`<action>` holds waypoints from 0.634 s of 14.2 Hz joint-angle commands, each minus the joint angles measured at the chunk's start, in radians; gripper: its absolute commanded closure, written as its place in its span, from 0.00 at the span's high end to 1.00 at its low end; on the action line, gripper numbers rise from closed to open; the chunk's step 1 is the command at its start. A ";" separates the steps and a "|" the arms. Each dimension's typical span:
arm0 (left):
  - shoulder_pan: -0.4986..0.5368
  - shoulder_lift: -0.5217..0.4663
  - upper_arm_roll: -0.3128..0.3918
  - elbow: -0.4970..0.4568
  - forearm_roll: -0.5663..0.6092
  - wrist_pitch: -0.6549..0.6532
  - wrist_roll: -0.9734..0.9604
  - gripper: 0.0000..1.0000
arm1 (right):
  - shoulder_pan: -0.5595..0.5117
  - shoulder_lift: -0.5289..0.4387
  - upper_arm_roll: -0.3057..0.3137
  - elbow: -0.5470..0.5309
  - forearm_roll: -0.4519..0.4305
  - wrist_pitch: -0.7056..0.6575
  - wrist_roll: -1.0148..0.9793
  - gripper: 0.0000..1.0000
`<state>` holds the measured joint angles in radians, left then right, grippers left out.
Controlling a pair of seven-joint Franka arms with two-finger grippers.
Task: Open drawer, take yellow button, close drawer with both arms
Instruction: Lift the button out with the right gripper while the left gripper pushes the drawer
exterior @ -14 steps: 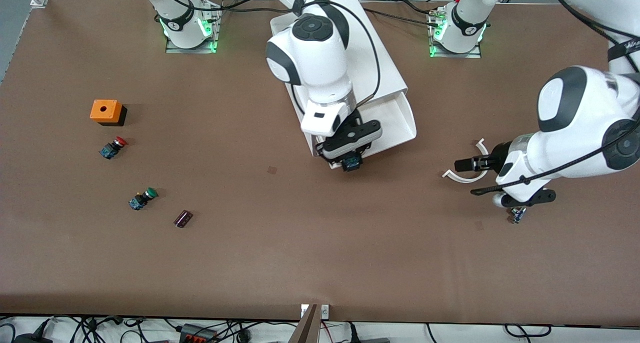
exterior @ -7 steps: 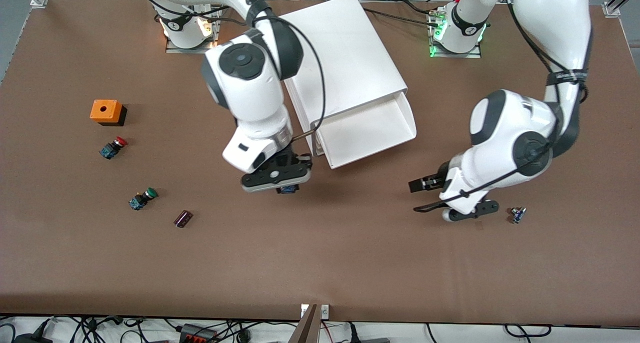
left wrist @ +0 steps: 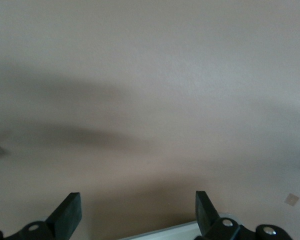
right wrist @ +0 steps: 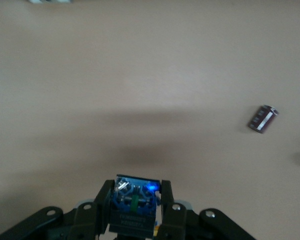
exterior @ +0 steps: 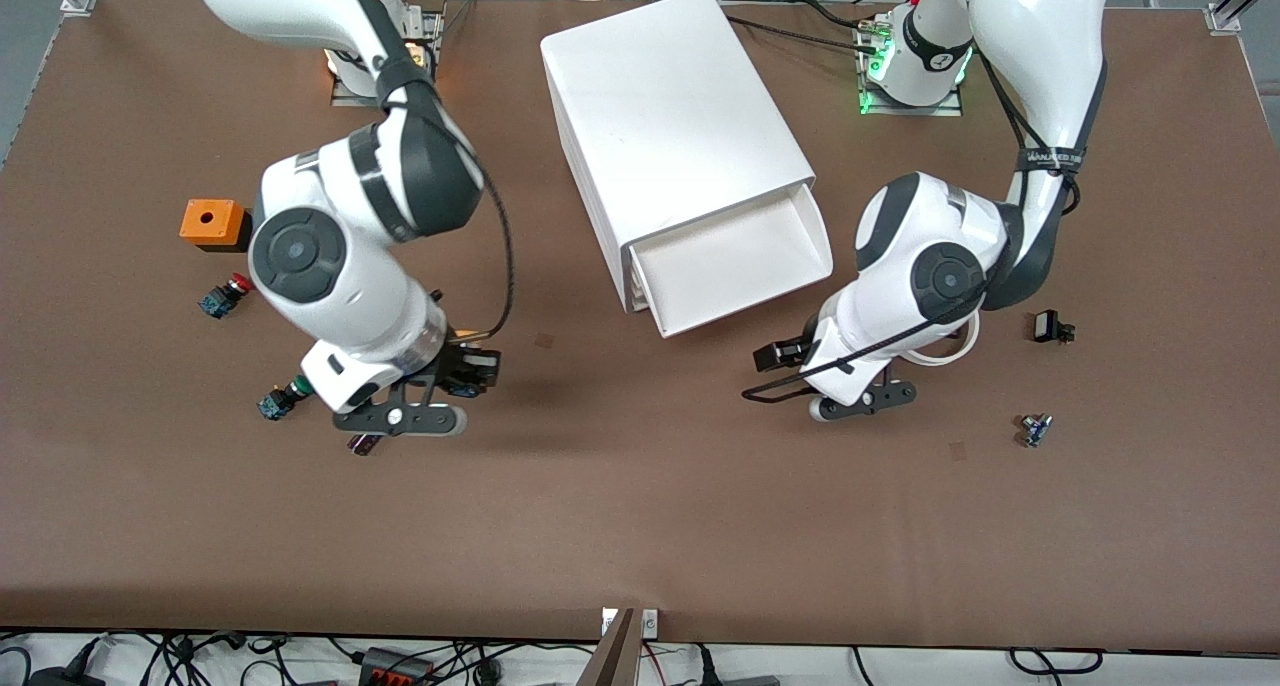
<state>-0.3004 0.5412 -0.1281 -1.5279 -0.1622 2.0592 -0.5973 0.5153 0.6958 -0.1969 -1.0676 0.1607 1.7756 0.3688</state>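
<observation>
- Your right gripper (right wrist: 135, 220) runs off the right wrist view's edge; the button (right wrist: 134, 202) between its fingers shows only its blue-black body, cap hidden
- Front view: the right arm covers part of the green-capped button (exterior: 283, 396) and the small dark chip (exterior: 362, 444)
- You can't make out the tiny part (exterior: 1035, 429) near the left arm's end

Three buttons (exterior: 225, 296), one cabinet (exterior: 672, 126)

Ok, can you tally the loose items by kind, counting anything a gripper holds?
Push buttons: 3 (red-capped button, green-capped button, button held in the right gripper)
Orange box: 1
Dark purple chip: 1
Small black part: 1
Small blue-metal part: 1
White ring, partly hidden: 1
Total: 8
</observation>
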 commanded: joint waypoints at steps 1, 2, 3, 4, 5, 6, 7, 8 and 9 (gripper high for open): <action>-0.025 -0.064 -0.031 -0.090 0.019 0.015 -0.111 1.00 | 0.002 -0.035 -0.006 -0.110 -0.039 -0.007 -0.022 0.00; -0.031 -0.076 -0.045 -0.107 0.019 0.013 -0.140 1.00 | 0.002 -0.035 -0.006 -0.136 -0.061 -0.004 -0.052 0.00; -0.036 -0.096 -0.047 -0.132 0.019 0.013 -0.153 1.00 | -0.004 -0.036 -0.007 -0.161 -0.072 0.005 -0.088 0.00; -0.040 -0.113 -0.048 -0.155 0.019 0.012 -0.154 1.00 | -0.026 -0.048 -0.009 -0.201 -0.072 0.033 -0.137 0.00; -0.040 -0.130 -0.056 -0.178 0.019 0.010 -0.154 1.00 | -0.043 -0.067 -0.009 -0.253 -0.067 0.068 -0.193 0.00; -0.039 -0.139 -0.080 -0.198 0.019 0.006 -0.154 1.00 | -0.050 -0.091 -0.009 -0.321 -0.067 0.121 -0.246 0.00; -0.037 -0.144 -0.100 -0.218 0.019 0.004 -0.154 1.00 | -0.066 -0.126 -0.009 -0.413 -0.067 0.201 -0.286 0.00; -0.037 -0.150 -0.123 -0.238 0.019 0.004 -0.156 1.00 | -0.067 -0.157 -0.009 -0.499 -0.069 0.273 -0.310 0.00; -0.037 -0.155 -0.140 -0.254 0.019 0.006 -0.159 1.00 | -0.066 -0.183 -0.009 -0.571 -0.069 0.338 -0.318 0.00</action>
<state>-0.3451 0.4378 -0.2250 -1.7019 -0.1610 2.0584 -0.7369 0.4483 0.6350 -0.2152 -1.4187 0.1004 1.9915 0.0959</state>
